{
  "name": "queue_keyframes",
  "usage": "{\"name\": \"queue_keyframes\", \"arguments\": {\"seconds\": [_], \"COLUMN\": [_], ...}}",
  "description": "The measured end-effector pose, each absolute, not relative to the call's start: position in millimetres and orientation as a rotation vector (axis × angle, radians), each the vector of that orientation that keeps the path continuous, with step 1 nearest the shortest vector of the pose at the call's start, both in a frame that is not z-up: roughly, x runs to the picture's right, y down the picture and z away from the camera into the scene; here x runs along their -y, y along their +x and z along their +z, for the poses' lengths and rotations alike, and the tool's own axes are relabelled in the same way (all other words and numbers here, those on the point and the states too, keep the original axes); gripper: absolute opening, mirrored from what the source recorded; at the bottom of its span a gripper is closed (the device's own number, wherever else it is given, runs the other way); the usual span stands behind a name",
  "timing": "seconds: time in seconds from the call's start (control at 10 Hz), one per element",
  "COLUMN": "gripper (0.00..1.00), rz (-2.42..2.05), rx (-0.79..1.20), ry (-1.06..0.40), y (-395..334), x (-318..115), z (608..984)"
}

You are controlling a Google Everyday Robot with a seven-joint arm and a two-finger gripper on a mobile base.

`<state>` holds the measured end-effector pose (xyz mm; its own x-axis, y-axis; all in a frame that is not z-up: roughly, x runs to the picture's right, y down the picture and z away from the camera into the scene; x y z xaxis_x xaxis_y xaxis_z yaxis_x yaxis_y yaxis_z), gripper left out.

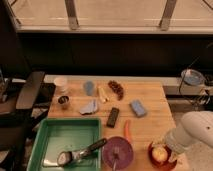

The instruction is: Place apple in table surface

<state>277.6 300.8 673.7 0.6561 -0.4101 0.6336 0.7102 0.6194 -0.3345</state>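
The apple (160, 153), pale yellow with a red blush, lies in a red bowl (152, 156) at the front right corner of the light-brown wooden table surface (150, 95). My white arm (194, 131) reaches in from the right. The gripper (169, 145) sits at the bowl's right rim, right next to the apple and just above it. Whether it touches the apple is hidden.
A green tray (55, 137) with a scoop (80, 154) fills the front left. A purple plate (117, 152), an orange carrot (127, 131), a black bar (113, 116), a blue sponge (138, 108), a blue cloth (90, 107) and cups (89, 87) lie across the table.
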Motion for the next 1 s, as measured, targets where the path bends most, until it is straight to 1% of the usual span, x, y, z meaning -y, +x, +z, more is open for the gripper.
{"name": "queue_keyframes", "arguments": {"seconds": [0.6, 1.0], "gripper": [0.59, 0.58], "rz": [-0.647, -0.644], "rx": [0.567, 0.607], "ry": [-0.631, -0.712], "y": [281.8, 271.4], "x": [-307.9, -325.3], "z": [682.7, 701.9]}}
